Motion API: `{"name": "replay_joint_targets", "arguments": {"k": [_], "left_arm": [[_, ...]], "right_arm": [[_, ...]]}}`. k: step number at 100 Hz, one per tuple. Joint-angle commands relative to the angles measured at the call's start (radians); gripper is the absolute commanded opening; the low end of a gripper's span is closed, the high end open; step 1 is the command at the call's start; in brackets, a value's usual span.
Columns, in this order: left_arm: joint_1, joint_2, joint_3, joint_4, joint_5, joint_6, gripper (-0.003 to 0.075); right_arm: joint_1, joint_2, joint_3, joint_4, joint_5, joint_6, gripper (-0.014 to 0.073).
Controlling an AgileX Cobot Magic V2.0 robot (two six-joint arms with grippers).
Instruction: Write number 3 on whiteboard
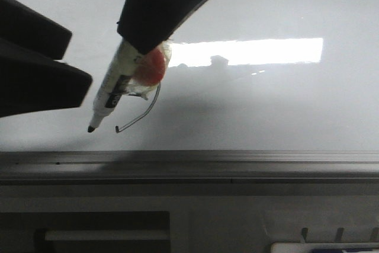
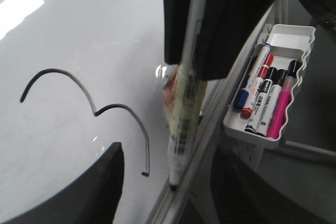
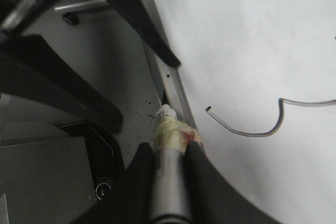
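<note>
A thin black number 3 (image 2: 94, 109) stood drawn on the whiteboard (image 1: 266, 111), its hooked top, pointed middle and long tail all plain in the left wrist view; in the front view only the tail's end showed, curling out just beside the marker pen (image 1: 111, 90). The figure lay low on the board, a little above the grey metal bottom rail (image 1: 237, 164) and to the left of the bright rectangular light reflection (image 1: 249, 51).

The marker pen, white-bodied with black print and wrapped near its middle in yellowish tape with a red patch, slanted down with its black tip just left of the tail's end; whether the tip touched the board could not be told. The right gripper (image 3: 170, 142) pinched the pen's barrel between its two dark fingers (image 3: 197, 153), the jaws pressed against the taped section.

The left gripper (image 1: 65, 57) hung at the left of the 3, its two dark fingers spread apart with nothing between them, near the pen's tip but clear of it.

Beyond the rail, in the left wrist view, a white plastic tray (image 2: 299, 32) with a wavy edge held a row of markers (image 2: 265, 98), among them blue-, red-, black- and pink-capped ones.
</note>
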Motion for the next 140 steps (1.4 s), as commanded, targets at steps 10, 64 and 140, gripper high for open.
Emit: {"name": "replay_joint_targets", "arguments": {"k": [10, 64, 140], "left_arm": [[-0.003, 0.089, -0.030, -0.027, -0.145, -0.007, 0.0361], [-0.003, 0.112, -0.030, -0.066, -0.126, -0.007, -0.0021], [0.258, 0.216, -0.032, -0.893, -0.036, -0.007, -0.0021]], "right_arm": [[0.030, -0.036, -0.033, 0.007, -0.055, 0.002, -0.0060], [0.030, -0.036, -0.033, 0.010, -0.033, 0.006, 0.0100], [-0.012, -0.130, -0.033, -0.015, -0.236, 0.006, 0.0598]]}}
